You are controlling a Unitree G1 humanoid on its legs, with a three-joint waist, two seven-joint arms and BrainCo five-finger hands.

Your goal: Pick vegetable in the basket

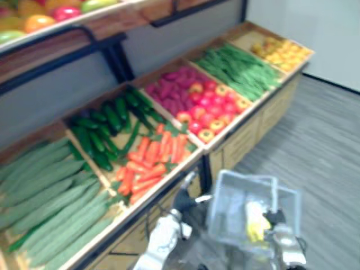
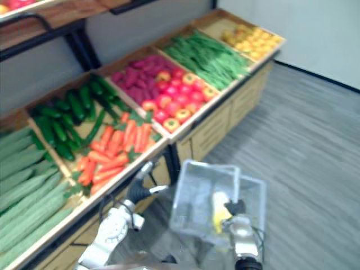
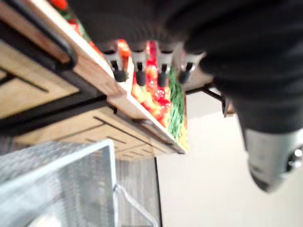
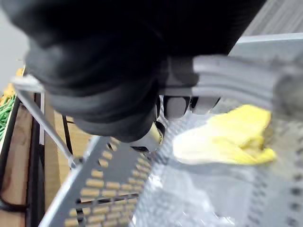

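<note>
Basket [image 1: 253,205] of pale grey perforated plastic hangs over the grey floor [image 1: 326,146], just in front of the wooden produce stand [image 1: 247,132]. The right hand [image 4: 104,66] has it: its fingers [image 4: 176,106] are curled round the basket's grey carrying handle. One yellow vegetable [image 1: 256,220] lies inside the basket, against the wall nearest that hand.

The left hand [image 1: 183,198] is raised between the basket and the stand's front edge, touching neither. Its fingers [image 3: 139,71] are nearly straight in a row, pointing toward the stand, and hold nothing.

On the stand, the compartments run from the robot's left to its right: long pale green gourds [image 1: 45,197], then dark cucumbers [image 1: 104,126] at the back with carrots [image 1: 149,160] in front of them, then purple and red produce [image 1: 202,104], green beans [image 1: 242,70], and yellow produce [image 1: 281,52] at the far end. The carrots are the compartment nearest the left hand.
</note>
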